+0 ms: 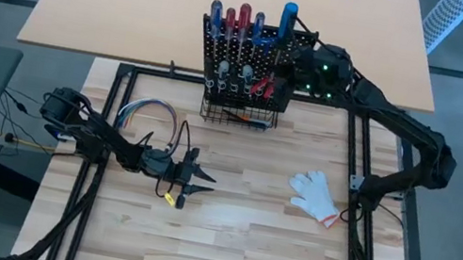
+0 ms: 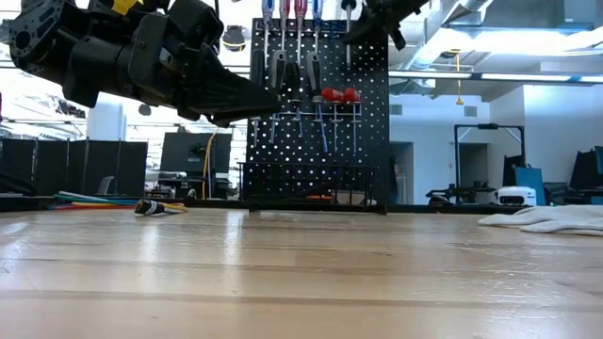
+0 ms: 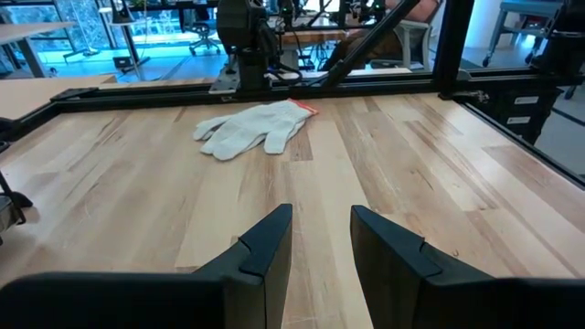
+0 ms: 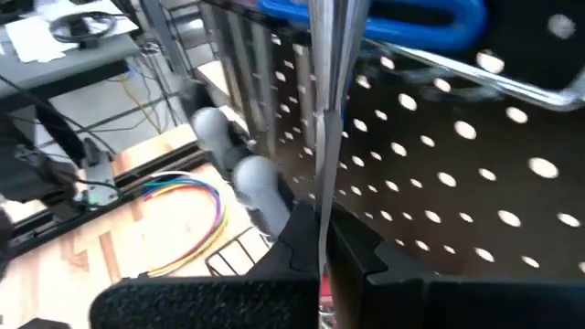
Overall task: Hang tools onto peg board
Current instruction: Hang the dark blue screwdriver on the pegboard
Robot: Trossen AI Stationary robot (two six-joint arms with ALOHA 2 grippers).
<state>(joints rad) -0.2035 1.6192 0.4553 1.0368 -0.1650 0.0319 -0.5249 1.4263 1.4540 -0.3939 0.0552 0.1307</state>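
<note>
While the left gripper point(image 1: 199, 182) hovers above the worktop point(image 1: 241, 237) with its fingers point(image 3: 265, 251) parted by a narrow gap and nothing between them, the right gripper point(image 1: 293, 64) is raised at the upper right of the peg board point(image 1: 248, 61). The right wrist view shows its fingers point(image 4: 356, 247) closed on a thin metal shaft point(image 4: 327, 119) that runs up to a blue-handled screwdriver point(image 1: 288, 16) at the right end of the board's top row. Other tools point(image 1: 236, 21), screwdrivers with red and blue handles, stand in the ring holders, and red-handled pliers point(image 2: 337, 95) hang on the board's face. A white glove point(image 1: 315, 196) lies on the worktop to the right, well apart from both grippers. A looped bundle of coloured wires point(image 1: 150, 116) lies near the left arm.
</note>
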